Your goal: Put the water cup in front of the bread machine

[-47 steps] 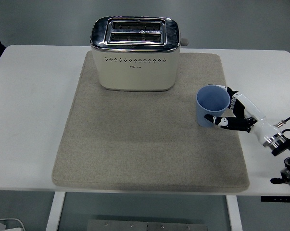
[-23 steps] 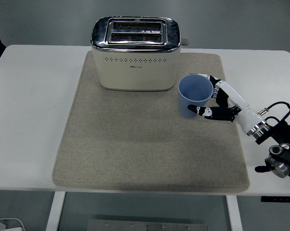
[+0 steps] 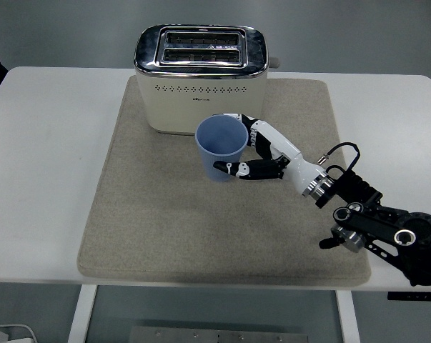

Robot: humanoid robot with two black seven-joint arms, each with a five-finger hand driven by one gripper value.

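Right hand [image 3: 254,158] wrapped around the blue water cup [image 3: 221,148], thumb and fingers closed on its wall. Cup upright, just before the bread machine [image 3: 201,78]; carried nearly to place, release left. Beneath, beige mat [image 3: 158,214] on white table [image 3: 43,143]; grey floor beyond.

Single head view only, mounted high on the robot's side, aimed forward and down. White table [image 3: 51,179] is framed nearly whole, near edge at bottom, floor seen beyond the far edge.
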